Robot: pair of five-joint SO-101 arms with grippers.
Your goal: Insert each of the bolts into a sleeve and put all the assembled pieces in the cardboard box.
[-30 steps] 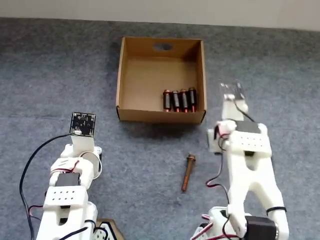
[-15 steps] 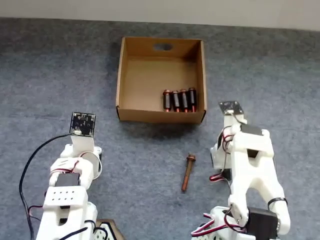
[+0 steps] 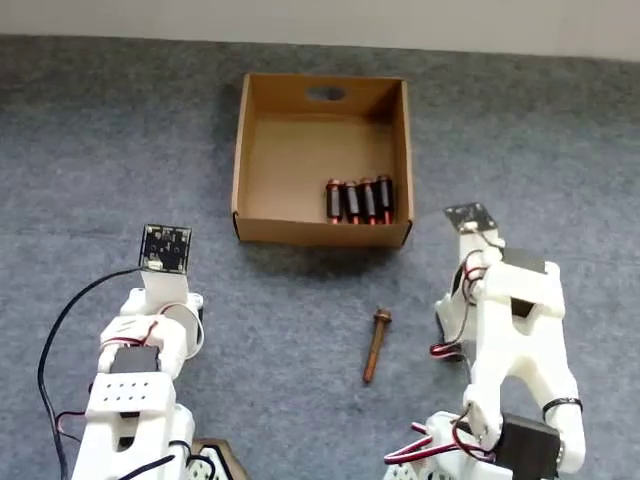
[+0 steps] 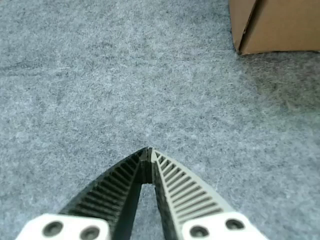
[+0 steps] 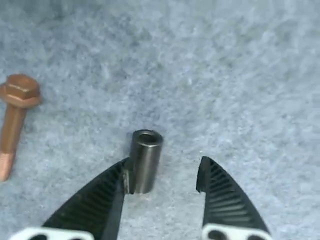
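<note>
Grey carpet (image 3: 120,130) covers the table. On the left, the left gripper (image 4: 149,152) sits low over the carpet, its jaws pressed together on nothing, near a corner of the cardboard box (image 3: 238,160). Four assembled pieces (image 3: 358,200) lie side by side in the box's near right corner. In front of the box a copper bolt (image 3: 376,345) lies loose. On the right, the right gripper (image 5: 163,172) is about half open, with a dark metal sleeve (image 5: 146,161) between its fingers, touching one of them.
</note>
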